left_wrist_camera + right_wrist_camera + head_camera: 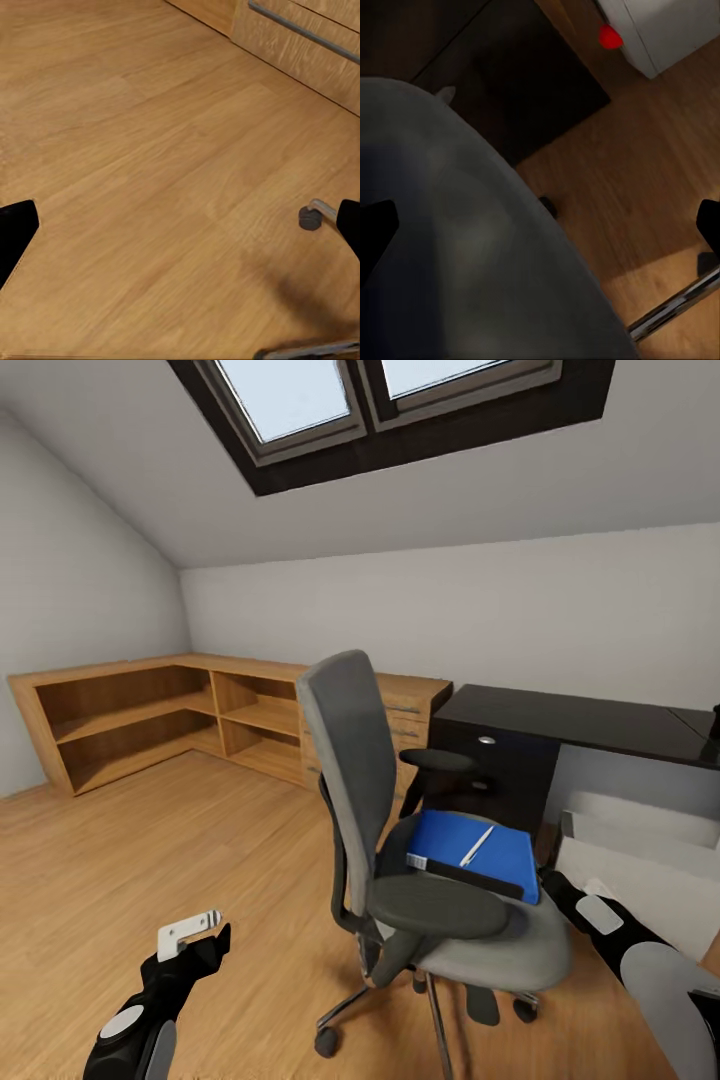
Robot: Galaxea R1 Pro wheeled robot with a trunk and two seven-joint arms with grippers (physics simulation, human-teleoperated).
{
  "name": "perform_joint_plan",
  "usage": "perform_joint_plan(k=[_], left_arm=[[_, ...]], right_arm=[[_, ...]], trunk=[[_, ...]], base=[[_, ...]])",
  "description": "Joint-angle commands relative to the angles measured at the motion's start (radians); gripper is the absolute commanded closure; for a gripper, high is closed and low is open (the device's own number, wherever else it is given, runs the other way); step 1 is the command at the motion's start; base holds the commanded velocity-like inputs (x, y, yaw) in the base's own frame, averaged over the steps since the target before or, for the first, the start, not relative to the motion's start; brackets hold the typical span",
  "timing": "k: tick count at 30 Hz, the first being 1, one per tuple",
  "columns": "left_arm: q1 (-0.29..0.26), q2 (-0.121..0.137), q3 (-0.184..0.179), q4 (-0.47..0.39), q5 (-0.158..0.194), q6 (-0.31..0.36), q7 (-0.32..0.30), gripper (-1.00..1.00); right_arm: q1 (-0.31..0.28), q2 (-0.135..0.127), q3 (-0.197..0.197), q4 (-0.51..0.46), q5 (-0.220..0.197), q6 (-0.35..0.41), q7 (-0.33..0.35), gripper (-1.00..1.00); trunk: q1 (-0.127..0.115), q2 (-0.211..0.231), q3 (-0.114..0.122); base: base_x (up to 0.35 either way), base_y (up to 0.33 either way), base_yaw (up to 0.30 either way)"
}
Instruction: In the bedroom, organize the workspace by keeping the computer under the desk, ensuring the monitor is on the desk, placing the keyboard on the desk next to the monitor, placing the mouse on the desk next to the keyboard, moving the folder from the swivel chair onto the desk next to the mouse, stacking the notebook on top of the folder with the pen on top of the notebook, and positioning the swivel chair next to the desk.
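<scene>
Resting on grey upholstered swivel chair [440, 940], flat blue folder [470, 850], slim white pen [476, 846]

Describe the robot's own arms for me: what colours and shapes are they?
Both arms are mostly black with rounded pale grey panels. The left arm ends in a small white bracket-like part at its pincer. The right arm shows grey oval patches on black casing.
</scene>
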Motion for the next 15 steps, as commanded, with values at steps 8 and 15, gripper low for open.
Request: perform_joint_plan(k=[8, 15], left_arm=[[-0.001, -0.001, 0.000, 0.000, 0.008, 0.004, 0.004, -1.00], [-0.001, -0.001, 0.000, 0.000, 0.008, 0.004, 0.004, -1.00]], right_arm=[[0.001, 0.000, 0.012, 0.017, -0.016, 0.005, -0.004, -1.00], [0.001, 0.000, 0.012, 0.017, -0.015, 0.005, -0.004, -1.00]], trunk=[[0.000, 0.000, -0.001], [0.000, 0.000, -0.001]], base=[[0.000, 0.000, 0.102], [-0.099, 0.000, 0.001]])
